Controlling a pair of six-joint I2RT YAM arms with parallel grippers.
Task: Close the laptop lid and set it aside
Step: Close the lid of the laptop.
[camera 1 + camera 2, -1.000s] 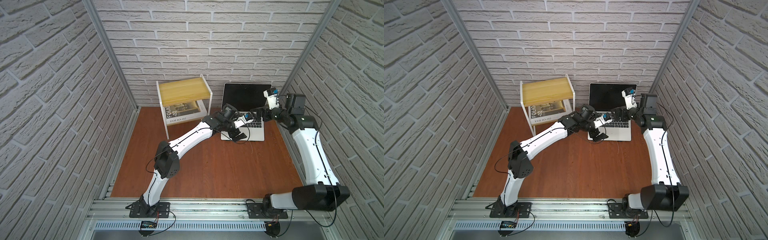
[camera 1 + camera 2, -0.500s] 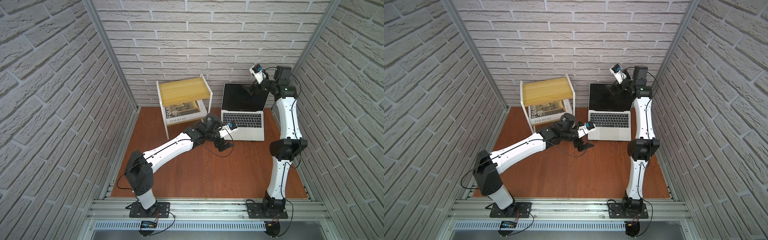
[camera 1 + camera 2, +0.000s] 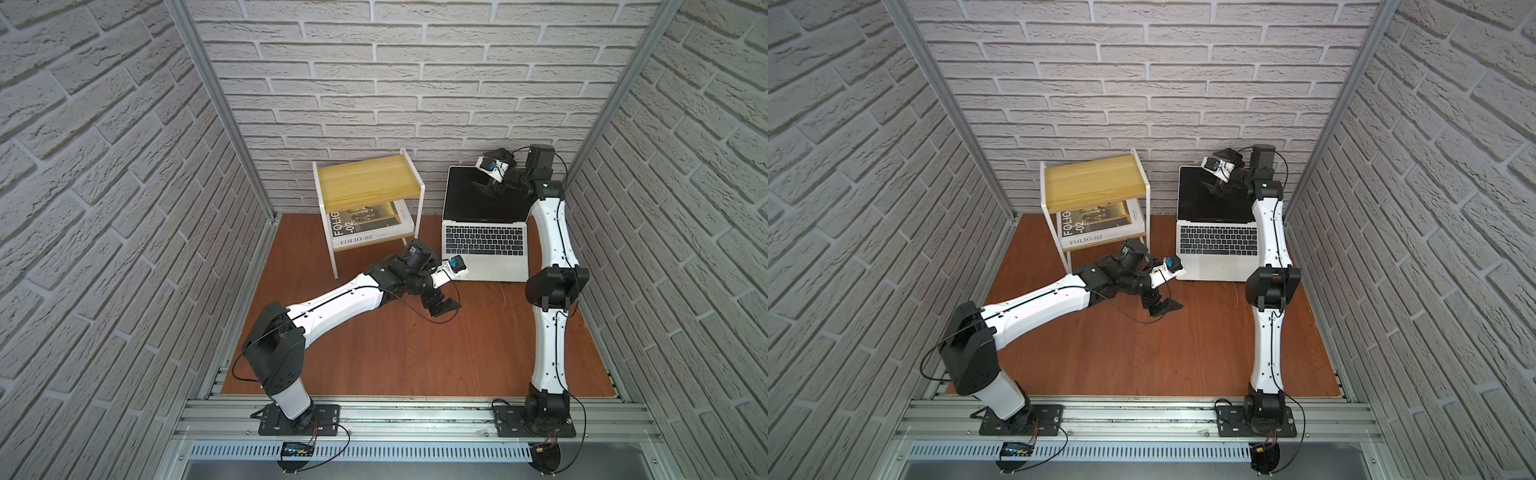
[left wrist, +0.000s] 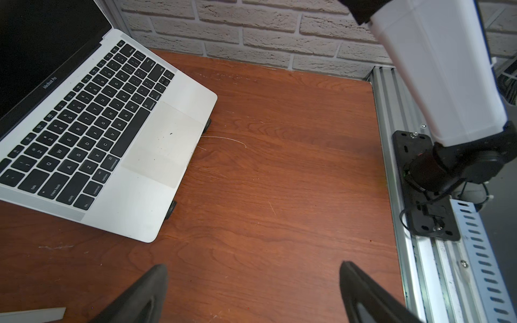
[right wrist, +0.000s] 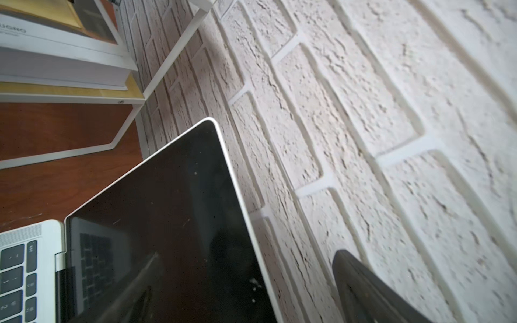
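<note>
In both top views the laptop [image 3: 484, 253] stands open on the table [image 3: 415, 353], just beside the shelf [image 3: 370, 183] on the right arm's side. Its lid [image 3: 473, 195] is raised, with the black screen facing the arm bases. A book [image 3: 365, 235] lies on the shelf's lower board. The left gripper [image 3: 442, 306] hangs low over the table, in front of the shelf and toward the laptop's near corner, jaws spread wide and holding nothing. The right gripper [image 3: 490, 170] is up at the middle of the lid's top edge, likewise spread wide with nothing held.

In the left wrist view we see the left gripper [image 4: 251, 293] with its two fingers [image 4: 145, 296] far apart over the table [image 4: 279, 195]. The laptop [image 4: 156, 139] sits apart from them, keyboard and trackpad showing, with dark feet under its front edge.

In the right wrist view the right gripper [image 5: 246, 260] straddles the top edge of the lid [image 5: 167, 209]: one blurred finger lies on the screen side, the other on the wall [image 5: 363, 112] side. We cannot tell whether either touches the lid. The shelf [image 5: 134, 89] with the book [image 5: 56, 64] shows past the lid's far corner
</note>
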